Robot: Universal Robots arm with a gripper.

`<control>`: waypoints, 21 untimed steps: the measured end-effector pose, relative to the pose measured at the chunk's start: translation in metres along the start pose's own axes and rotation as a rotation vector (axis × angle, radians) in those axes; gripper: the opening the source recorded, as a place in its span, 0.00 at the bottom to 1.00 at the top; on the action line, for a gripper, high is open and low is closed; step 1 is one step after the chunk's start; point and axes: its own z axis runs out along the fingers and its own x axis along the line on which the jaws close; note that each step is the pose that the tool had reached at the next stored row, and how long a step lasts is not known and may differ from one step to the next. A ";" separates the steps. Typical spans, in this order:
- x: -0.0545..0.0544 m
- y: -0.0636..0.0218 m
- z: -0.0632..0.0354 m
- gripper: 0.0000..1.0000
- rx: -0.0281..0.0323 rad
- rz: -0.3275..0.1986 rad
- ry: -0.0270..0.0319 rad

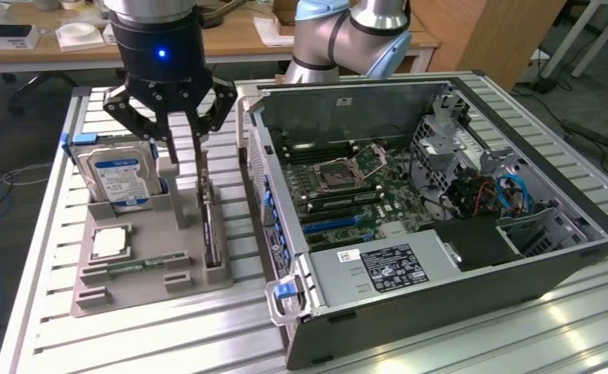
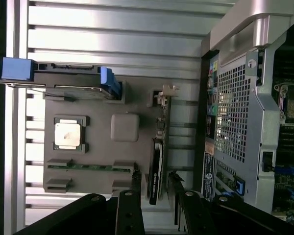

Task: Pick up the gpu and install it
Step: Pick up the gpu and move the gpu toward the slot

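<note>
On the side of the grey tray (image 1: 148,294) farthest from the computer case, the hard drive (image 1: 122,175) stands upright in its slot. A processor chip (image 1: 110,241) lies flat and a memory stick (image 1: 138,265) stands on its long edge in the tray's middle. At the tray's case-side edge the gpu (image 1: 211,234) stands on its long edge in its own slot. The hand (image 1: 186,173) hangs over it, released, with one finger (image 2: 135,178) on each face and a gap showing on both sides, so nothing is held. For a good grip, I judge the fingers should sit level and centred so both meet the flat faces together and the card is not pushed askew. Room is tight sideways. The hard drive rises on one side, and on the other the case (image 1: 440,300) wall stands just beside the tray, across a thin strip of worktop (image 1: 127,343). Above the tray, the space is open.
</note>
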 end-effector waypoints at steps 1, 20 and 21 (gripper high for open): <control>0.000 -0.0009 0.0011 0.35 0.0001 -0.001 0.0002; 0.001 -0.0150 0.0205 0.35 -0.0003 -0.014 0.0005; 0.001 -0.0157 0.0216 0.35 -0.0002 -0.014 0.0005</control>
